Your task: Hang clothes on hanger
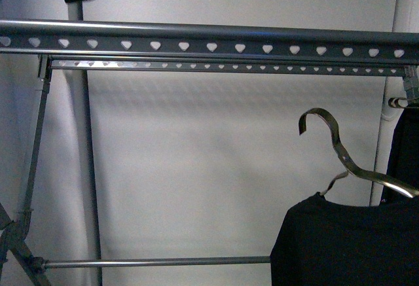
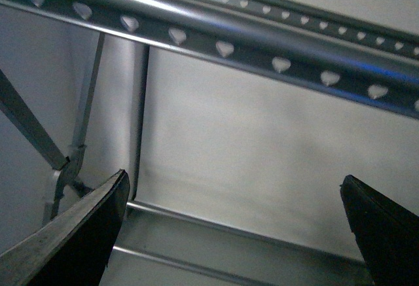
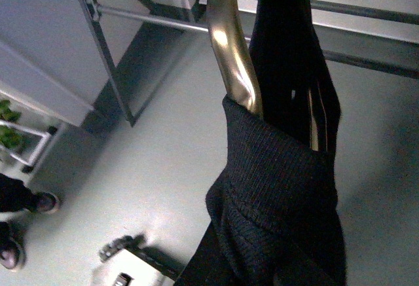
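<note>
In the front view the black short-sleeved T-shirt (image 1: pixel 340 243) hangs on a curved silvery metal coat hook (image 1: pixel 330 132), well below the grey metal rack rail (image 1: pixel 209 40) with heart-shaped holes. We judge a skewed lift could strike the rail's underside, though room lies open leftward. Our left wrist view shows the left pincer (image 2: pixel 234 178) released and empty; the right wrist view shows the right pincer holding the hanger.

Three cameras, one grey rack (image 1: pixel 196 34).
Front view faces the heart-holed rail (image 2: pixel 249 40) level and near; left wrist looks up at that same rail; right wrist, tight on the black shirt (image 3: pixel 281 194), looks down to the floor (image 3: pixel 163 168).
</note>
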